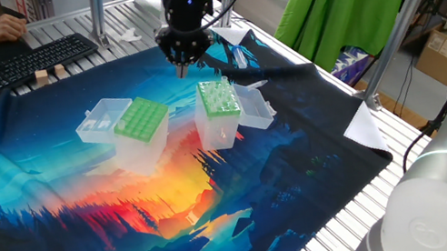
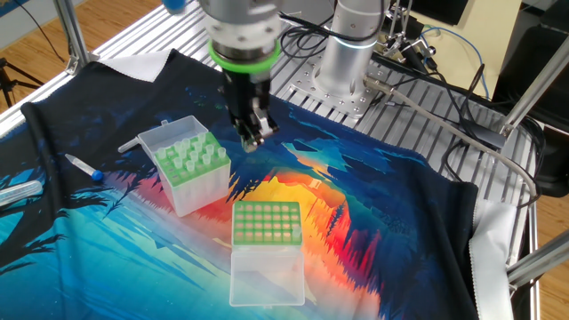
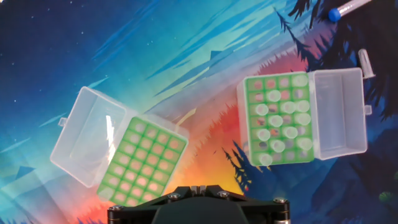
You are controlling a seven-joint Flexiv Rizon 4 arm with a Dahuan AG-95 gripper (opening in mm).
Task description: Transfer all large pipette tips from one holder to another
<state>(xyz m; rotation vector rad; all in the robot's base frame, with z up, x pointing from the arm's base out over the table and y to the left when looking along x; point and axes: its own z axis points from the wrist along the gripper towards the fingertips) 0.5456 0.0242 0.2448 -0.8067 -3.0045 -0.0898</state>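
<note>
Large pipette tips [image 3: 278, 118] stood in the wide-holed holder [image 2: 189, 166], a clear box with a light-green top plate, and they filled many of its holes but not all. Each tip stood upright, with its long axis vertical, the wide open end at the top and the thin point hidden down in the box; for this reason the hand view showed them only as small pale rings. The plate kept them apart and straight, I think, so that two fingers could come from above and take one without pushing its neighbours. The hinged lid [image 3: 339, 115] of this holder lay folded flat beside it, which left the tips free from above. The fine-holed holder [image 2: 265, 222] stood near the wide-holed holder, not touching it, also with its lid open, and I saw one tip in it, so the transfer seemed already begun. The gripper [image 2: 256, 138] hung in the air just beside the wide-holed holder and above it, pointing straight down. Its jaws were clenched together, and I could see nothing between them.
</note>
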